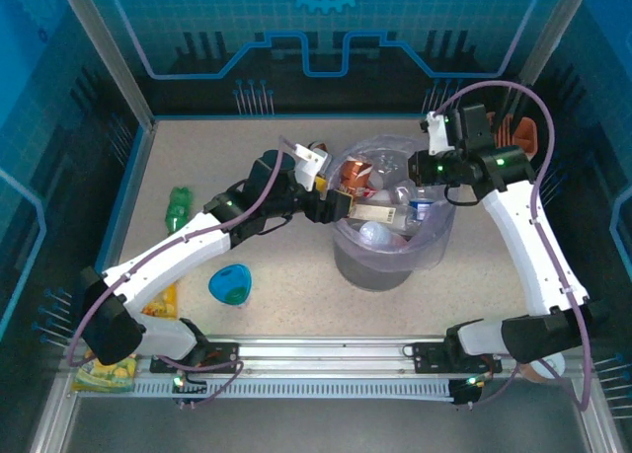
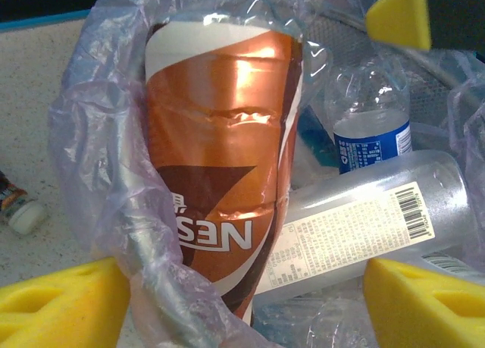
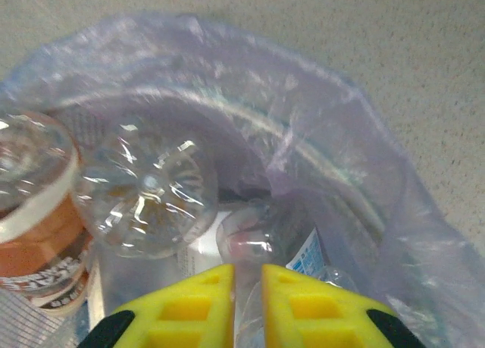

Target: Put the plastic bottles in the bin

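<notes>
snack packets (image 1: 107,374) lie at the near left edge of the speckled surface (image 1: 197,157), blue walls (image 1: 59,98) around. left gripper (image 1: 339,205) jaws wide at the bin (image 1: 380,270); right gripper (image 3: 248,295) jaws closed, empty.

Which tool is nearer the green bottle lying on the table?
Left. The left tool is at the bin's left rim, the green bottle further left; the right tool hangs over the bin's right side, farther off.

A speckled beige surface (image 1: 247,147) is spreading out to the left of the left claw (image 1: 338,205). Well beyond the claw, a blue back wall (image 1: 326,38) is showing a teal gear-and-line pattern. Blue side panels (image 1: 39,127) are standing to either side of it, between silver frame posts (image 1: 104,48). Behind the claw, a slotted metal rail (image 1: 326,352) is running along the near edge.
</notes>
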You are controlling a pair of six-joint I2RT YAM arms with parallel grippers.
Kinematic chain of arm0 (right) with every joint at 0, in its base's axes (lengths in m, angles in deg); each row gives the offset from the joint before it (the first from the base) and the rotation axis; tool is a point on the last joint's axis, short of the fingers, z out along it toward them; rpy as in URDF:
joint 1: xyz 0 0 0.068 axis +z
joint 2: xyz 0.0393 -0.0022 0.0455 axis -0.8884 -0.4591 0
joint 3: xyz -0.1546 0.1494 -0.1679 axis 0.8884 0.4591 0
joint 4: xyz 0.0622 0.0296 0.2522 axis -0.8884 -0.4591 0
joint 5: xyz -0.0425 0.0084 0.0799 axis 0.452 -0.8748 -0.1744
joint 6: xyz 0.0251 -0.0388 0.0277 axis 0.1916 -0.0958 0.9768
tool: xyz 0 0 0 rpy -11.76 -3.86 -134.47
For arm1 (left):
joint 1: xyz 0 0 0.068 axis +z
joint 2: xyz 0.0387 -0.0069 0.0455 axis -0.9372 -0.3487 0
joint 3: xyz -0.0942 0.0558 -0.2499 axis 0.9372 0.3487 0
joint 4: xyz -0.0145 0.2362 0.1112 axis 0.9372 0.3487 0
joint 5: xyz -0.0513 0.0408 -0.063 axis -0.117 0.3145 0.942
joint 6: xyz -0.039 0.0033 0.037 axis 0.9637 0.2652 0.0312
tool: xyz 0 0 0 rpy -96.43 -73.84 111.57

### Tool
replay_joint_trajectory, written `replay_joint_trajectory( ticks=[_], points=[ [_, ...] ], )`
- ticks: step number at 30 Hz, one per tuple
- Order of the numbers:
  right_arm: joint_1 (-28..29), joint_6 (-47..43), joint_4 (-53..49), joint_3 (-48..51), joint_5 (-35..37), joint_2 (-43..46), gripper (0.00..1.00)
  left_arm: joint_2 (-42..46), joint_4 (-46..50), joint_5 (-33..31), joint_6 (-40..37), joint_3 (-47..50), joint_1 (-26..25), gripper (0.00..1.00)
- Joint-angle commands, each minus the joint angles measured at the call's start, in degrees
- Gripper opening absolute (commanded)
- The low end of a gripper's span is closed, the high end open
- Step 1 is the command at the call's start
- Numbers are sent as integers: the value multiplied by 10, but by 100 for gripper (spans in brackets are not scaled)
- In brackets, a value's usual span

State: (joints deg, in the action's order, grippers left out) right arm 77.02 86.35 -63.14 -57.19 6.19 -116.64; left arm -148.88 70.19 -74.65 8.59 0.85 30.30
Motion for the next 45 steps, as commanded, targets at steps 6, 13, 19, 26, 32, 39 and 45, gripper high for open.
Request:
replay_joint_trajectory(
  ticks=[6, 13, 19, 26, 32, 39, 45],
  points=[
    [-7, -3, -4, -105, -16, 0, 37, 65, 25, -71, 23, -73, 15, 90],
    [-25, 24, 26, -66, -27, 25, 52, 53, 45, -67, 154, -52, 162, 95],
    [-36, 39, 40, -27, -43, 43, 70, -108, 93, -84, 181, -112, 207, 99],
    [-47, 48, 37, 13, -33, 69, 90, -319, 96, -95, 225, -215, 195, 99],
    [-53, 43, 31, 34, -35, 77, 91, -440, 94, -111, 228, -296, 172, 99],
    [-61, 39, 29, 40, -38, 83, 92, -538, 99, -105, 243, -360, 154, 99],
    [-66, 38, 32, 51, -45, 84, 92, -568, 109, -115, 243, -372, 142, 98]
  ],
)
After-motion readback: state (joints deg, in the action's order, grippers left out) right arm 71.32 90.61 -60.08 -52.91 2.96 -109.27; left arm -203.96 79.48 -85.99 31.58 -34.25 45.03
